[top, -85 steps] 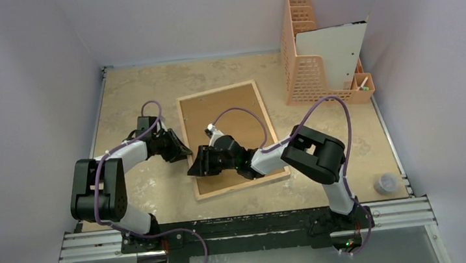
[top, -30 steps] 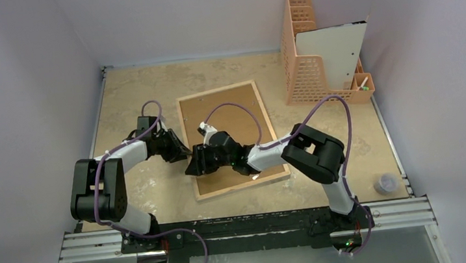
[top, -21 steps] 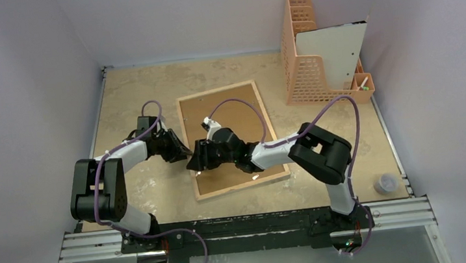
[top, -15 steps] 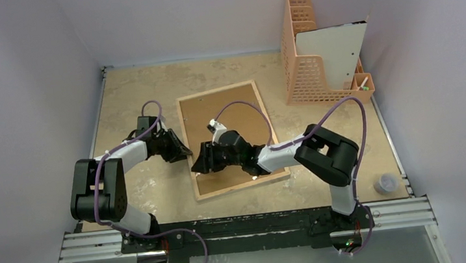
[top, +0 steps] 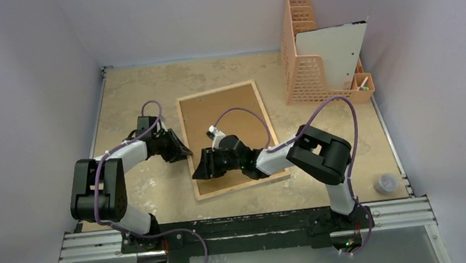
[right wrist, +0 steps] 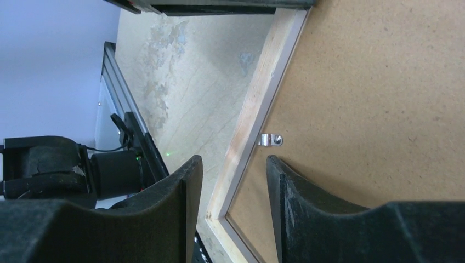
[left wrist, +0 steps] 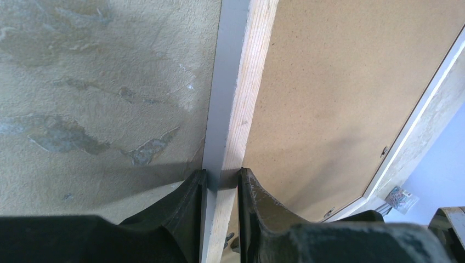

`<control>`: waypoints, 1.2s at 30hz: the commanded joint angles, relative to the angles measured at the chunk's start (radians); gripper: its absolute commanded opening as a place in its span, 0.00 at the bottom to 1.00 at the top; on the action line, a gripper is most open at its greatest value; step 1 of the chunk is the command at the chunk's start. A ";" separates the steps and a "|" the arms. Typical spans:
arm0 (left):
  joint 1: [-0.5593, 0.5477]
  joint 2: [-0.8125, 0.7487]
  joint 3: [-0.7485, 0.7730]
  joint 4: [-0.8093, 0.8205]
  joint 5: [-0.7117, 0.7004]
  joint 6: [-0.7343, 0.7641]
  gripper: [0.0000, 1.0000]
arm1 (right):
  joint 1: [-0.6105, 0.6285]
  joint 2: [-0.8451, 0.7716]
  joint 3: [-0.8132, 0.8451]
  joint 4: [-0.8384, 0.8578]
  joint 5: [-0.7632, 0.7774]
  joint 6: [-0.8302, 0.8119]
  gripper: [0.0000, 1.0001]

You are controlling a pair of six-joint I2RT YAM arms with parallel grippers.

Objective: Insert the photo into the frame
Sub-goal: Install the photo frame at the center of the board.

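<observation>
Tabletop (left wrist: 98,82): left pincer (left wrist: 219,183) clamps frame rim (left wrist: 252,82); right pincer (right wrist: 233,164) above.

Mottled beige table (top: 128,90), worn in pale patches.
Lying flat near the middle, back side up and slightly askew: the frame (top: 216,91), light wood rim showing. Standing in the far right corner: an orange mesh basket (top: 306,75). Near the right front edge, well apart: a small grey cup (top: 386,184).

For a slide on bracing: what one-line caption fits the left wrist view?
Left gripper, jaws shut on the frame rim, brown backing board facing up on the table.
</observation>
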 commanded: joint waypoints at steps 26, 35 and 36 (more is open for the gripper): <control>-0.003 -0.025 0.012 -0.082 -0.026 0.027 0.22 | 0.000 -0.116 -0.031 0.036 -0.052 -0.070 0.51; -0.003 -0.035 0.005 -0.080 -0.035 0.019 0.29 | -0.226 -0.355 -0.030 -0.374 0.190 -0.159 0.53; -0.003 -0.035 0.003 -0.076 -0.034 0.017 0.30 | -0.252 -0.385 -0.027 -0.440 0.253 -0.172 0.56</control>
